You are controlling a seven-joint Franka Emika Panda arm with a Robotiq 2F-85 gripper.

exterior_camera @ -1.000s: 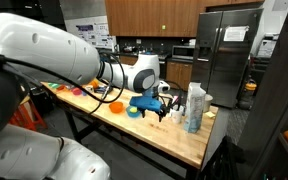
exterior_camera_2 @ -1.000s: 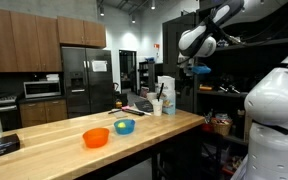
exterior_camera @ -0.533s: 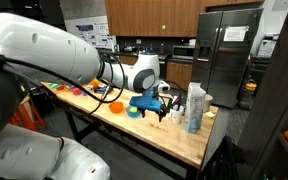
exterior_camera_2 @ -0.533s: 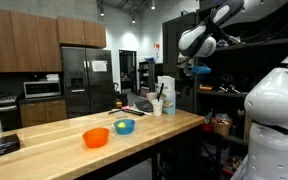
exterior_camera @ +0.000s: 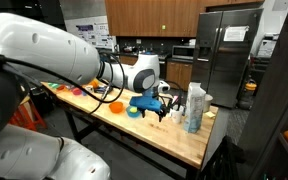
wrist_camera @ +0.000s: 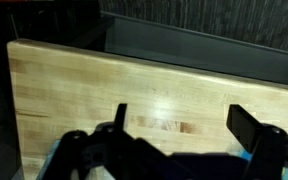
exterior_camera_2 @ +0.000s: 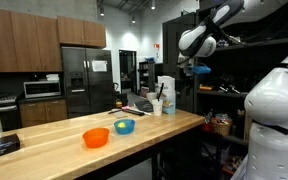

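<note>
My gripper (wrist_camera: 184, 125) is open and empty. Its two dark fingers stand wide apart over bare wood of the butcher-block table (wrist_camera: 164, 85). In an exterior view the gripper (exterior_camera: 162, 113) hangs well above the table top, between a small blue bowl (exterior_camera: 134, 112) and a group of white containers (exterior_camera: 194, 105). An orange bowl (exterior_camera: 115, 107) sits beside the blue bowl. In an exterior view the orange bowl (exterior_camera_2: 96, 137) and blue bowl (exterior_camera_2: 124, 126) sit mid-table, and the containers (exterior_camera_2: 167, 96) stand at the far end.
The table edge (wrist_camera: 54, 52) runs close beyond the fingers, with dark floor past it. A steel fridge (exterior_camera: 224, 55) and wooden cabinets stand behind. More colourful items (exterior_camera: 74, 90) lie at the table's far end.
</note>
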